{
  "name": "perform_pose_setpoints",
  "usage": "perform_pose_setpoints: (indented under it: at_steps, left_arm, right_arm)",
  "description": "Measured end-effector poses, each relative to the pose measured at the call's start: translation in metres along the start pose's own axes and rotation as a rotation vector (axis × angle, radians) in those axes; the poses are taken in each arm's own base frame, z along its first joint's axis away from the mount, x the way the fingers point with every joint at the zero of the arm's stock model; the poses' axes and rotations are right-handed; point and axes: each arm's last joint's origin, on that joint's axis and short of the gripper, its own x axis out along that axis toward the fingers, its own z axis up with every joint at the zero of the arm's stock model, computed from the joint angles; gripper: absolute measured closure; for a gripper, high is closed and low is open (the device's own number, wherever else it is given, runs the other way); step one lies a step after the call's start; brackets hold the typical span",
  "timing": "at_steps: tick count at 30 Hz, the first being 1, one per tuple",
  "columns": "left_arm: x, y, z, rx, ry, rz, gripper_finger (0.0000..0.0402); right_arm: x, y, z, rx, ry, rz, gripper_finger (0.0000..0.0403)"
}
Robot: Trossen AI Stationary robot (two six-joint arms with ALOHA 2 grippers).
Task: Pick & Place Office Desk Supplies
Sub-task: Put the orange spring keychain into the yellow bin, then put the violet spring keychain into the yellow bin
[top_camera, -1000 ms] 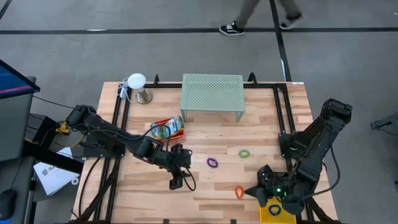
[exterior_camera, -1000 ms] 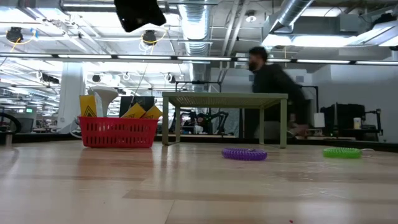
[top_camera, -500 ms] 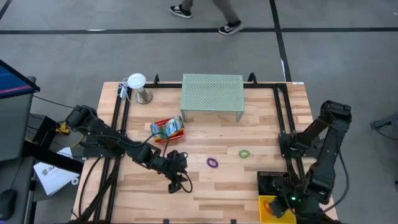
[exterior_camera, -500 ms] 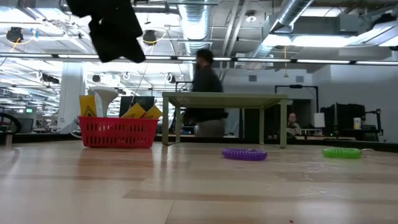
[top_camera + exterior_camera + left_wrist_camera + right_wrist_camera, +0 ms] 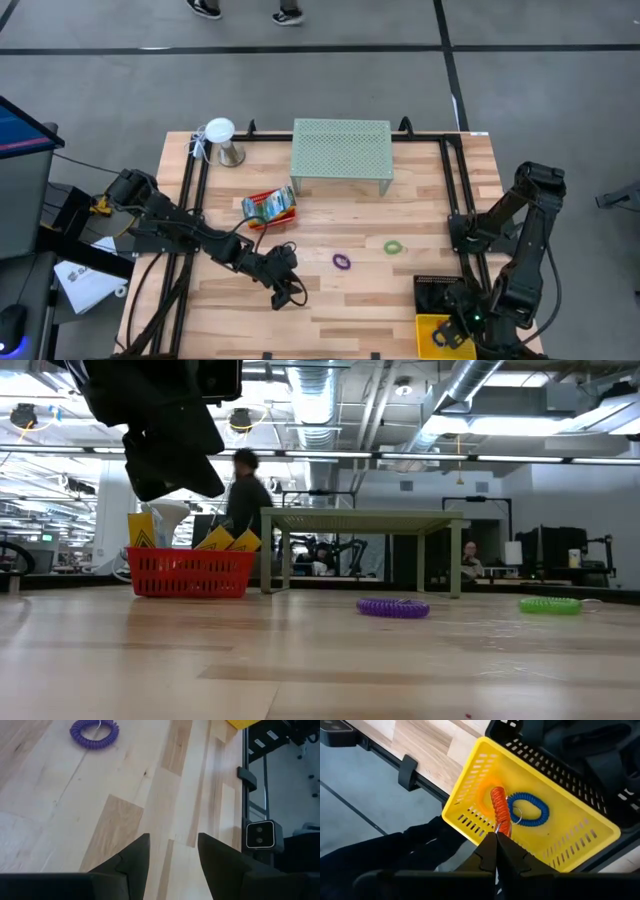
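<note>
Now my right gripper [image 5: 496,836] hangs pinched on the orange coiled elastic loop [image 5: 500,810] above the yellow slotted plastic tray [image 5: 470,775], ready for dropping; my left gripper [image 5: 172,855] waits half-open, empty.

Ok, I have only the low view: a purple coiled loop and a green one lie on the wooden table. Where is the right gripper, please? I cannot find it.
Observer: The right gripper is off at the table's right edge, over a yellow plastic mesh tray, shut on an orange-red coiled elastic loop.
Operator: Is this tray empty?
Observer: No, a blue coiled elastic loop lies in it.
Operator: And the dark shape at my upper left?
Observer: Most likely the left arm. The left gripper is open over bare wood and holds nothing; the purple loop lies ahead of it.
</note>
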Motion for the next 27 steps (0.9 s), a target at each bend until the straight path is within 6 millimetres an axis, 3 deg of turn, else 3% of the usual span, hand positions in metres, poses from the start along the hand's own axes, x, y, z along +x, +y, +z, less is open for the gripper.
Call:
perform_pose_setpoints:
  at_steps: [13,27]
  left_arm:
    - [0.0,-0.0001,0.0001,0.003,-0.001,-0.001,0.024]
    - [0.0001,-0.0001,0.0001,0.003,-0.001,-0.001,0.0241]
  right_arm:
    - [0.0001,0.0019,-0.0011,-0.008,0.027,0.006,0.0396]
    - [0.0006,0.0037,0.0007,-0.004,0.022,0.013,0.0244]
